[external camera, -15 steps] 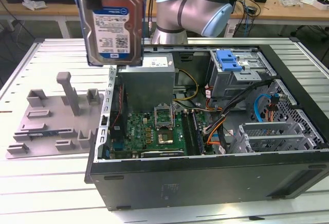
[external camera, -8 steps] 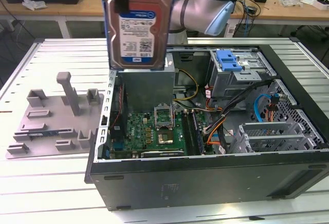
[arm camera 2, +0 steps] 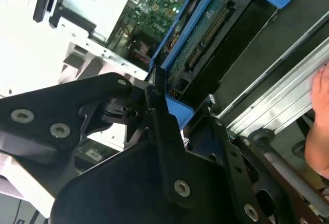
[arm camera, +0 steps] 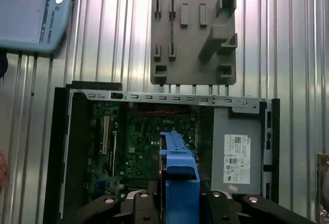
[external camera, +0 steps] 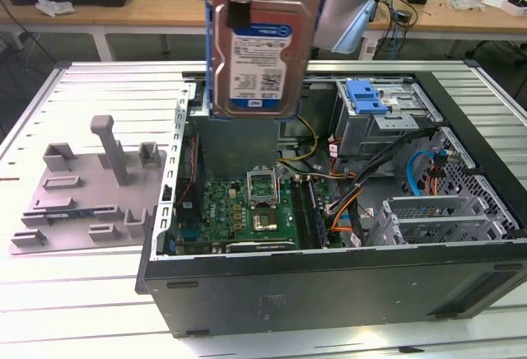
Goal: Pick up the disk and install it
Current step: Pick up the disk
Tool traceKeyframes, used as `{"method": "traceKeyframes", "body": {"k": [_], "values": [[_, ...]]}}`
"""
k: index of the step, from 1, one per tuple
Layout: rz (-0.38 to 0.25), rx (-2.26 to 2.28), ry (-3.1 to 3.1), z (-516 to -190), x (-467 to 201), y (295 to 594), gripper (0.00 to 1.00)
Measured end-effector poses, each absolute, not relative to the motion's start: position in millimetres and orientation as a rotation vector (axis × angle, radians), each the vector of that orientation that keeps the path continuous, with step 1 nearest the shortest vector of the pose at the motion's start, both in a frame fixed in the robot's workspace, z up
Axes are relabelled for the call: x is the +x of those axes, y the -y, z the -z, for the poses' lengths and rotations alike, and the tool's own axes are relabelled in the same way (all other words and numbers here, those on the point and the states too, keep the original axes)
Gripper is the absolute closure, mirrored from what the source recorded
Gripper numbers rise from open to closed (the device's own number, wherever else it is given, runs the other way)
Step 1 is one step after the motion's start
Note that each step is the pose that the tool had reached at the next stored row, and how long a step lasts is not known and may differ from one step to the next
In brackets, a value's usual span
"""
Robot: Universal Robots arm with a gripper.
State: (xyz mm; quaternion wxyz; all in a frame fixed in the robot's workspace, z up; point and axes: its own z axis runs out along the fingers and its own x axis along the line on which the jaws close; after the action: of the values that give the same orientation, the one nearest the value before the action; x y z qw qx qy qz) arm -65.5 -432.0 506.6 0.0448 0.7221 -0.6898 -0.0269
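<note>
Jaws clamped on top edge of disk [external camera: 262, 54] — it hangs upright above open case [external camera: 329, 293], mid-desk [external camera: 82, 293]. Risk: narrow grip slips, disk drops onto motherboard [external camera: 247, 211] — or swings, snagging cables [external camera: 346, 198].

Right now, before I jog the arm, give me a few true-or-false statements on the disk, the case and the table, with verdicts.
1. The gripper holds the disk upright above the open computer case. True.
2. The disk is seated in the drive cage. False: it hangs in the air, clear of the cage.
3. A grey fixture plate lies on the table outside the case, at the exterior view's left. True.
4. The case is closed by a side panel. False: it is open, and the motherboard shows inside.
5. The disk's label faces the exterior camera. True.
</note>
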Motion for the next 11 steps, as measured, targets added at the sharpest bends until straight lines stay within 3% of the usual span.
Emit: {"method": "traceKeyframes", "body": {"k": [11], "values": [[0.084,2.203,2.104,-506.7,16.3,461.7,0.63]]}}
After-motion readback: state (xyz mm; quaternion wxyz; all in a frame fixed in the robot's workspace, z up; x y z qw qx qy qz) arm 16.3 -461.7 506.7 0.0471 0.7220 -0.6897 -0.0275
